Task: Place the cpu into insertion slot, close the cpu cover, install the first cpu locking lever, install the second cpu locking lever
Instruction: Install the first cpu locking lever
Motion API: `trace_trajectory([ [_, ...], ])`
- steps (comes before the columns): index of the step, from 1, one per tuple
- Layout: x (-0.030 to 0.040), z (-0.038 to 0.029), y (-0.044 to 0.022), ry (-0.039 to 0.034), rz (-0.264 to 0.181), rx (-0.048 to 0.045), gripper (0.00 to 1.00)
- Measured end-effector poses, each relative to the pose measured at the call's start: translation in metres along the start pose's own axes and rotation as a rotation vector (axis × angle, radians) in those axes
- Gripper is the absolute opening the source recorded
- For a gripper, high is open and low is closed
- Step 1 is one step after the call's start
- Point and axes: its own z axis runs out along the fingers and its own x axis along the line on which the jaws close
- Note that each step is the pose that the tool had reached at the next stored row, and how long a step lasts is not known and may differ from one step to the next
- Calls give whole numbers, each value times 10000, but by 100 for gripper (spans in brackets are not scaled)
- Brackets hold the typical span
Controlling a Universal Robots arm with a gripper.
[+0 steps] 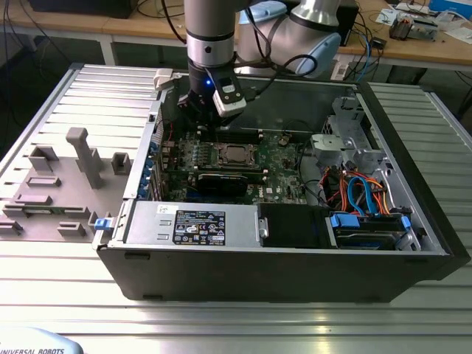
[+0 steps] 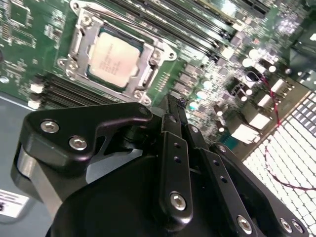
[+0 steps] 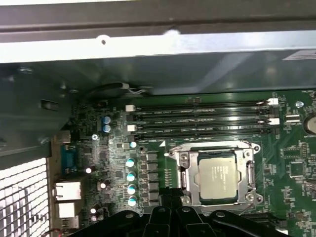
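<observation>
The cpu (image 1: 234, 154) lies flat in the insertion slot (image 1: 221, 155) on the green motherboard, its dull silver top showing in both wrist views (image 2: 112, 57) (image 3: 219, 177). The cpu cover (image 3: 216, 150) lies down around it as a bright metal frame (image 2: 150, 52). My gripper (image 1: 203, 114) hangs inside the open computer case, above the board and towards the exterior view's left of the socket. Its black fingers (image 2: 173, 128) meet at their tips, shut with nothing between them (image 3: 171, 195).
Long black memory slots (image 3: 202, 118) run beside the socket. A dark expansion card (image 1: 221, 181), a grey power supply (image 1: 192, 221), coloured cables (image 1: 358, 193) and the case walls (image 1: 413, 184) crowd the space. Grey fixture blocks (image 1: 81, 158) stand on the table at the exterior view's left.
</observation>
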Motion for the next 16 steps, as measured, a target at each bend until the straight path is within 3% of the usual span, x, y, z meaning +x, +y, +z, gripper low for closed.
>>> trace_trajectory([
  [3, 16, 1, 0, 11, -382, -60, 11],
  [6, 53, 0, 10, 11, -465, -61, 11],
  [16, 80, -6, 168, -30, -615, -66, 11],
])
